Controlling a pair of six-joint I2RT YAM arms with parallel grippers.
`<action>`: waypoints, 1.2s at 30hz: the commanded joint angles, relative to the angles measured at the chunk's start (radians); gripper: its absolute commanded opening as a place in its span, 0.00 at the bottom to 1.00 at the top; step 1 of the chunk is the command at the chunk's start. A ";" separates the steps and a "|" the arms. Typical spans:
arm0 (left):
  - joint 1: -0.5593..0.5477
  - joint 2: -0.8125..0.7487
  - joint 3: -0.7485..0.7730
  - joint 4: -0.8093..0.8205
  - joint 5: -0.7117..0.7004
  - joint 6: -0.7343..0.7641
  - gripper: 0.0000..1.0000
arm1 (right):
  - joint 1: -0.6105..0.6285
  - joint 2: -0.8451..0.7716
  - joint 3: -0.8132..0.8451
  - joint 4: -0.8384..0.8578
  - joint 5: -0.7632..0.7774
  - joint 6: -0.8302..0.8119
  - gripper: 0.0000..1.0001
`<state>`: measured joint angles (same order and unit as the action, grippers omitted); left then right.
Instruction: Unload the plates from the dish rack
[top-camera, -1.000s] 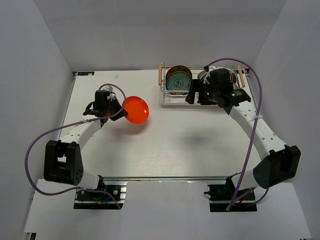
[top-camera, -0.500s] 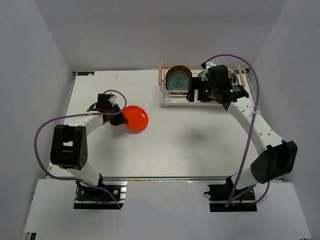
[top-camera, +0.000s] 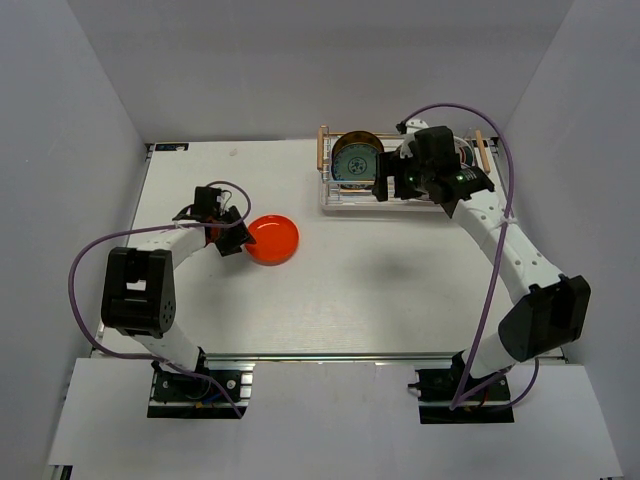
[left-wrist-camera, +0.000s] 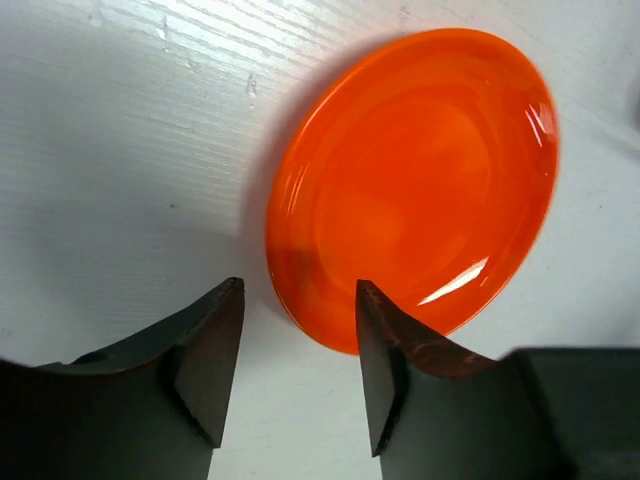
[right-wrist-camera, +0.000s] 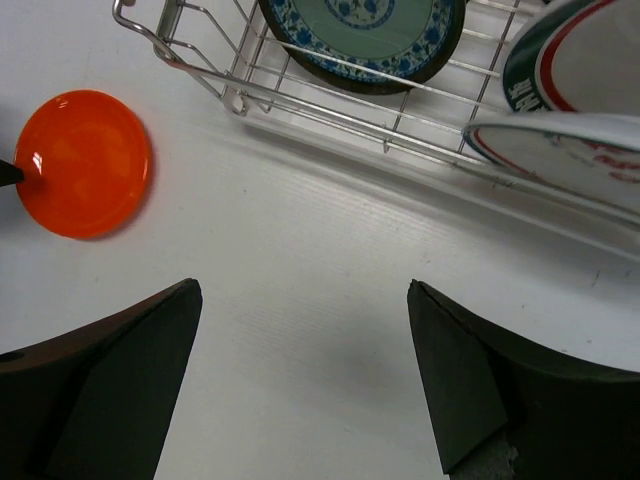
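Two grippers were in view, neither holding anything; the left gripper (top-camera: 232, 240) sat low over the table (top-camera: 380, 290), left of centre in the top view, jaws parted and released. The orange plate (top-camera: 272, 238) lay flat on the table just to the right of it in that frame; in the left wrist view the plate (left-wrist-camera: 410, 185) filled the upper right, its near rim falling in the gap of the gripper (left-wrist-camera: 300, 290); one finger (left-wrist-camera: 385, 370) overlapped the rim in the picture; contact could not be told.

The right gripper (top-camera: 392, 190) hung at the front edge of the rack (top-camera: 345, 207), in the upper right of the top view; its jaws stood wide apart with only bare table between them (right-wrist-camera: 302, 290).

The rack (right-wrist-camera: 300, 105) ran along the top of the right wrist view; a blue-green patterned plate (right-wrist-camera: 365, 30) stood on edge in it at top centre, also seen at the rack's left end from above (top-camera: 356, 160); two white plates with red markings (right-wrist-camera: 560, 140) occupied the upper right corner, in the rack; the orange plate (right-wrist-camera: 83, 163) appeared at the left edge, well apart from the rack.
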<state>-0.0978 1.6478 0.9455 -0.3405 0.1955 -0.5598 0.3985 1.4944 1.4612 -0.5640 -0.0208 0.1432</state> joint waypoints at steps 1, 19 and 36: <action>0.003 -0.040 0.039 -0.020 -0.041 0.001 0.59 | -0.003 0.012 0.076 0.082 0.016 -0.085 0.89; 0.003 -0.462 0.134 -0.080 -0.298 -0.029 0.98 | -0.007 0.519 0.579 -0.020 0.140 -0.362 0.89; 0.003 -0.442 0.157 -0.117 -0.389 -0.020 0.98 | -0.039 0.730 0.677 0.019 0.142 -0.399 0.80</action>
<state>-0.0978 1.2182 1.0622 -0.4492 -0.1616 -0.5842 0.3779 2.2086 2.0911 -0.5781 0.1360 -0.2401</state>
